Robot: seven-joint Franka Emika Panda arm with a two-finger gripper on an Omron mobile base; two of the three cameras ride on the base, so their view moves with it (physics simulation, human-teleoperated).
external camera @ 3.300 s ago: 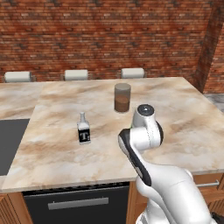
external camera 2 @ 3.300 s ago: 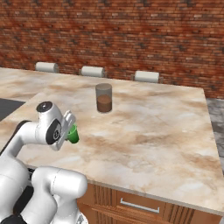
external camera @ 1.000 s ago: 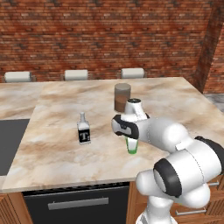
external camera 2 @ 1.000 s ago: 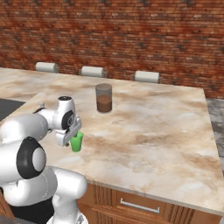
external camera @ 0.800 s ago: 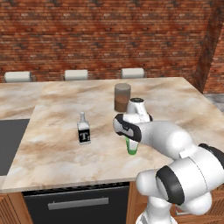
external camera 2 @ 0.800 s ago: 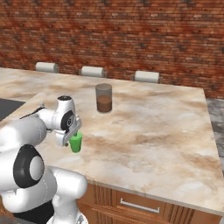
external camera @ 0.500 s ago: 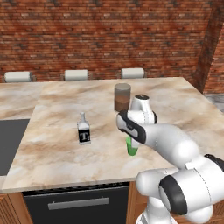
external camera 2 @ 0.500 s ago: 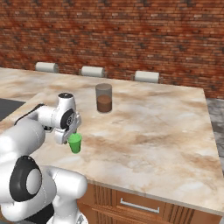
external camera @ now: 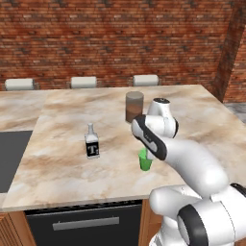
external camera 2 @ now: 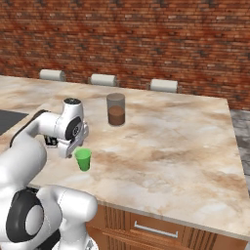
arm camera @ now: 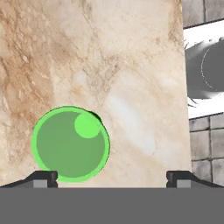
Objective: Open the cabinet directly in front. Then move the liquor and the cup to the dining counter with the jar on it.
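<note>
**Cup set down beside the bottle, jaws spread wide**

Far left on the dining counter: the liquor, upright, dark-bodied with a slim pale neck and a black label bearing a white T-like mark. Likely parked there as the first delivery, well clear of the near edge.

Further right and nearer: the cup, upright on the marble, free of any grip. Bright green, tapered, no handle; from the hand view a round open mouth with a smaller lit base inside. Placed near the jar, as the task demands.

Just above it: the gripper, fingers wide apart and empty, one tip at the rim, apparently letting go.

Farther back: the jar, clear glass, brown contents, marking the right counter.
</note>
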